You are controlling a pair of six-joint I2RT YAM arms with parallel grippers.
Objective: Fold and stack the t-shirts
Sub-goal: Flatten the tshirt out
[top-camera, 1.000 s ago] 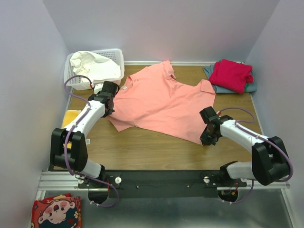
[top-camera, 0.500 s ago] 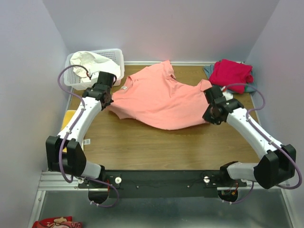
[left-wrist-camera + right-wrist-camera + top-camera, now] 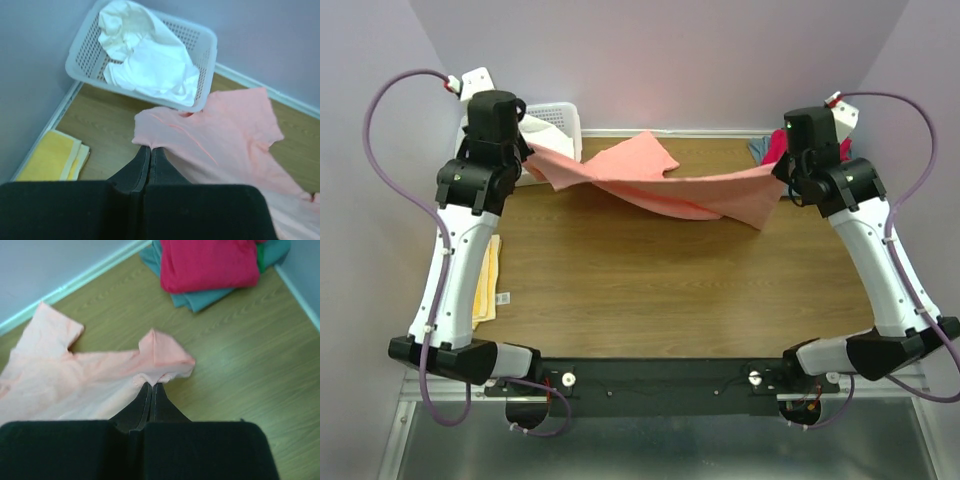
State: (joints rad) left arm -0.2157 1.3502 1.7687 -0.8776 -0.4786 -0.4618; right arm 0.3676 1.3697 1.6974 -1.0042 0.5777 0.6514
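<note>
The salmon-pink t-shirt point(image 3: 665, 185) hangs stretched above the table between both arms, sagging in the middle. My left gripper point(image 3: 149, 148) is shut on its left edge point(image 3: 200, 135), near the basket. My right gripper point(image 3: 153, 384) is shut on its right corner point(image 3: 160, 357). In the top view the left gripper point(image 3: 528, 152) and the right gripper point(image 3: 782, 168) are both raised at the back of the table. A folded crimson-red t-shirt point(image 3: 207, 262) lies on a folded grey-blue t-shirt point(image 3: 200, 299) at the back right. A crumpled white t-shirt point(image 3: 145, 60) fills the basket.
The white lattice basket point(image 3: 82, 52) stands in the back left corner against the wall. A folded yellow cloth point(image 3: 50, 157) lies at the table's left edge. The brown wooden table point(image 3: 660, 290) is walled on three sides.
Both arms have lifted and swung back and outward, raising the pink t-shirt off the table and stretching it between them. Both grippers stayed shut on it.
</note>
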